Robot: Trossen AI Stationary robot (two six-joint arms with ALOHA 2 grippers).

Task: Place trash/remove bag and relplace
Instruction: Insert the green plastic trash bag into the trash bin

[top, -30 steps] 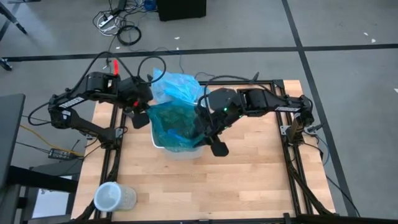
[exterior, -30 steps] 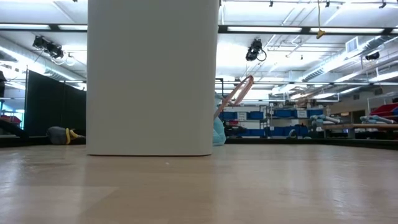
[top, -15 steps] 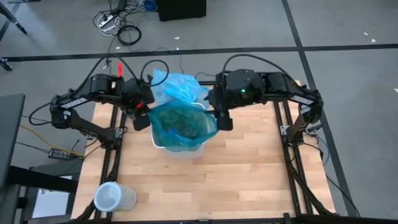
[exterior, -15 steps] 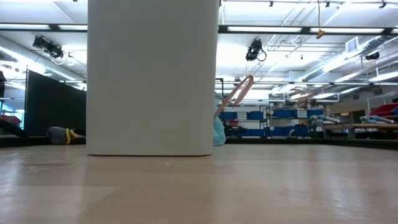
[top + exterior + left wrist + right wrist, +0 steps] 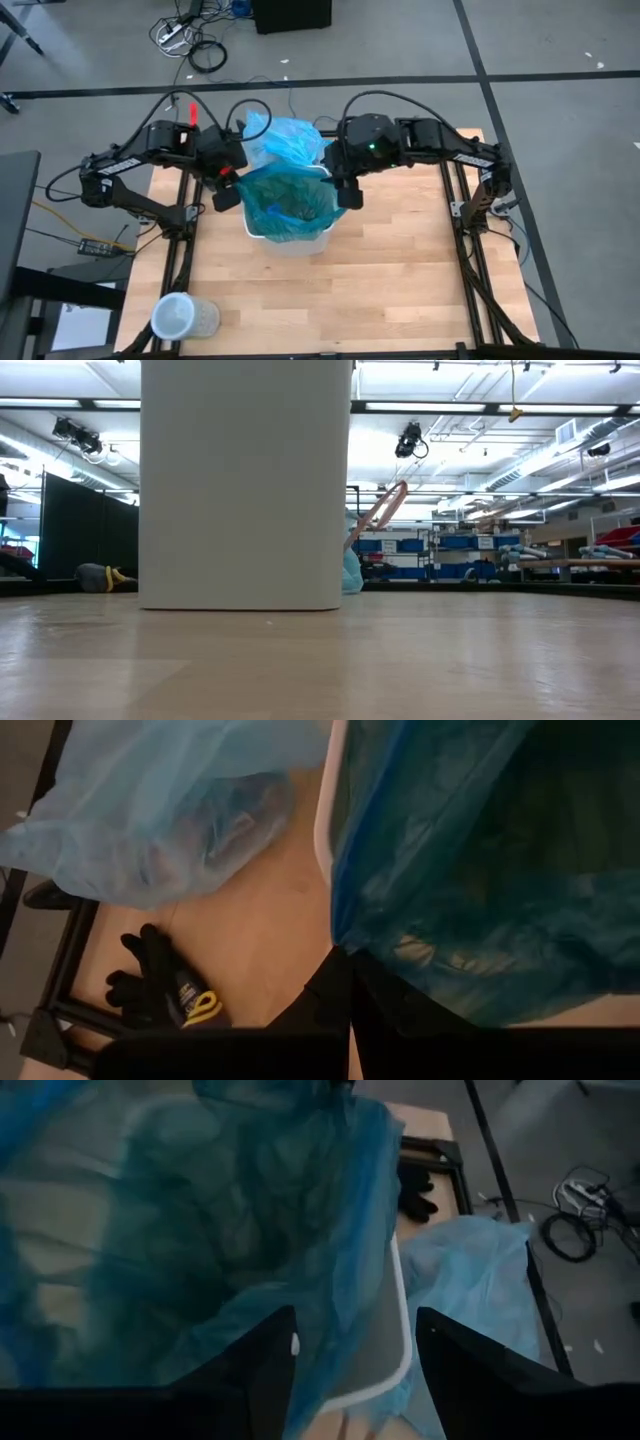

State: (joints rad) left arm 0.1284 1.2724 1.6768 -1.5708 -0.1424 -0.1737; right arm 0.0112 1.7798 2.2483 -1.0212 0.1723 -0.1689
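A white bin (image 5: pixel 290 240) stands mid-table, and a dark teal-green plastic bag (image 5: pixel 290 200) lies in its mouth. Behind it, toward the far edge, the filled light sky-blue bag (image 5: pixel 285 140) rests on the tabletop. My left gripper (image 5: pixel 225 192) is shut on the teal bag at the bin's left side. My right gripper (image 5: pixel 355 1355) is open at the bin's right side (image 5: pixel 345 192). Its fingers straddle the teal bag's edge (image 5: pixel 335 1320) and the bin's white rim (image 5: pixel 400 1330). Loose trash does not show. My left gripper pinches the teal bag's edge (image 5: pixel 338 942) between its two shut fingers at the bin's left rim, coming steeply from above. The plastic runs from the fingertips along the rim (image 5: pixel 328 820) and sags into the bin. Whether my right gripper touches the plastic, I cannot tell.
Black gloves (image 5: pixel 160 982) lie on the table at the far left, beside the light blue bag (image 5: pixel 150 810). A clear round container (image 5: pixel 180 316) stands near the table's front left corner. The low view shows the bin's white wall (image 5: pixel 245 485).
My right gripper has swung from over the bin's near right corner toward the table's far edge and turned. It now stands at the bin's right rim. My left gripper and the teal bag's left edge have stayed where they were.
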